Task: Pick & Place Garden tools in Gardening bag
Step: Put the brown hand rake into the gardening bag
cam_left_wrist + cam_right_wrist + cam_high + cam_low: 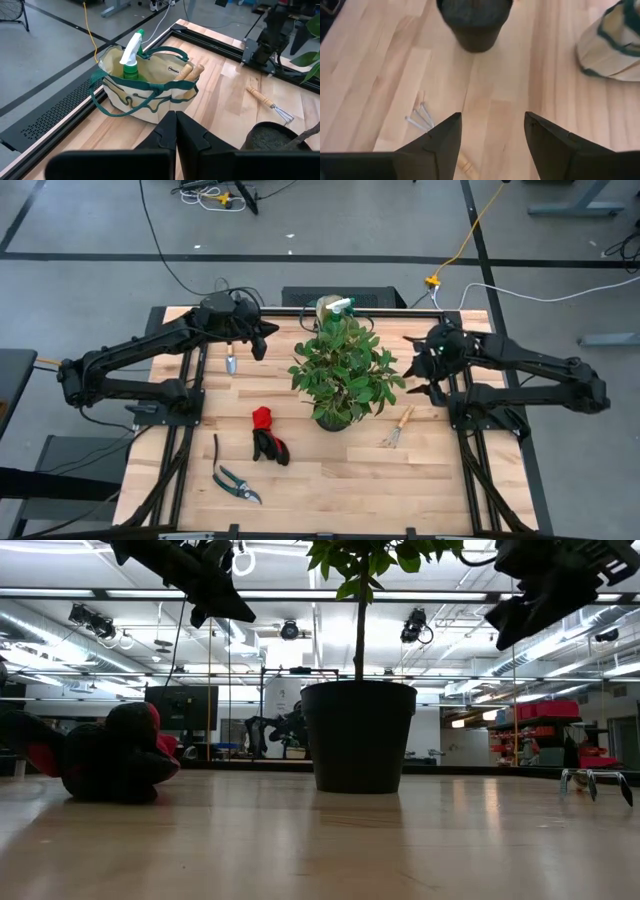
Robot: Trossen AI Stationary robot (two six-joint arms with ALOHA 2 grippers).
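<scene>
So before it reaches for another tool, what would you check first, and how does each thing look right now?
1. Tan fabric gardening bag upright and open: ok.
2. Green spray bottle already inside it: ok.
3. Left gripper shut and empty: ok.
4. Right gripper open above the wooden-handled hand rake: ok.
5. Red-and-black gloves and dark pruning shears bagged: not ok, both lie on the table.
6. Room left in the bag: cannot tell.

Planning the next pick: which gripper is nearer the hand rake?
Right. The right gripper hovers just beside the hand rake; the left gripper is across the potted plant.
</scene>
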